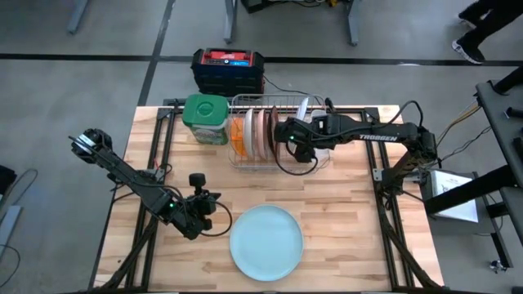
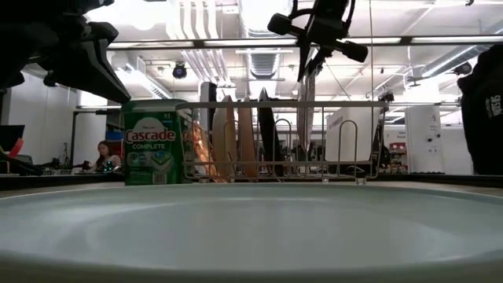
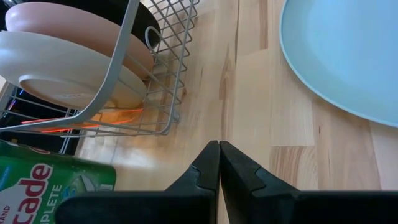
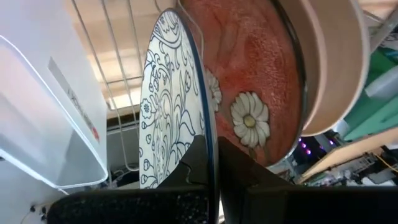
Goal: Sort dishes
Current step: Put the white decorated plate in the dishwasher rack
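A wire rack [image 1: 245, 159] at the table's far middle holds plates on edge: orange [image 1: 239, 135], pink [image 4: 336, 62], dark red with daisies [image 4: 255, 81] and a grey plate with a dark flower pattern [image 4: 168, 112]. My right gripper [image 4: 211, 155] reaches in from the table's right and is shut on the patterned plate. A large light blue plate [image 1: 266, 242] lies flat near the front edge. My left gripper [image 3: 219, 149] is shut on nothing and hovers over bare wood between the rack and the blue plate. My right gripper pinches the patterned plate's upper rim [image 4: 204, 127] between its two fingers, one on each face. The fingers slant down onto it from the table's right. The plate [image 2: 306, 118] stands upright on edge, its lower part inside the rack beside the dark red plate.
A green-lidded Cascade tub [image 1: 204, 118] stands left of the rack. A clear plastic tub [image 4: 43, 112] sits in the rack's right end, next to the patterned plate. A black and red box [image 1: 229, 69] lies beyond the far edge. Bare wood lies right of the blue plate.
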Robot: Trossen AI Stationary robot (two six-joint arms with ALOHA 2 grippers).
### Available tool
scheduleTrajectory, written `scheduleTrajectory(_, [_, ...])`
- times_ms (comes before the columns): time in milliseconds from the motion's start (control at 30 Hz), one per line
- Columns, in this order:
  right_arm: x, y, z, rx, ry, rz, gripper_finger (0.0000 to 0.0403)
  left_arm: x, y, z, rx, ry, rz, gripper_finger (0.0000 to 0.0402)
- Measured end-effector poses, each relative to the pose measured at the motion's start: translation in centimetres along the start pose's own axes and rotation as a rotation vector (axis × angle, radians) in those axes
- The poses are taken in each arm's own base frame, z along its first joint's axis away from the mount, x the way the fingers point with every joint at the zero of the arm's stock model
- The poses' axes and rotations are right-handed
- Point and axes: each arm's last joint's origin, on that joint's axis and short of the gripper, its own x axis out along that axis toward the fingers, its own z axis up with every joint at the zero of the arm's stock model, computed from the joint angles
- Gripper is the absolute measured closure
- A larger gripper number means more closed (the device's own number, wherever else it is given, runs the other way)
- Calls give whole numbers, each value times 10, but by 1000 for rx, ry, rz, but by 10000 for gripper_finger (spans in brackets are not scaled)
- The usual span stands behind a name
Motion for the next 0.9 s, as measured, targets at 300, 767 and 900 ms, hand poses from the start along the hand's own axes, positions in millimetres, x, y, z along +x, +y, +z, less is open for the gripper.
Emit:
scheduleTrajectory(300, [4, -6, -20, 237, 181, -60, 403, 0, 0, 0, 1, 1, 1, 401])
scheduleTrajectory(767, [7, -8, -48, 930, 232, -221, 403, 0, 0, 0, 2, 2, 1, 401])
scheduleTrajectory(900, [5, -8, -54, 1073, 229, -257, 403, 0, 0, 0, 2, 2, 1, 401])
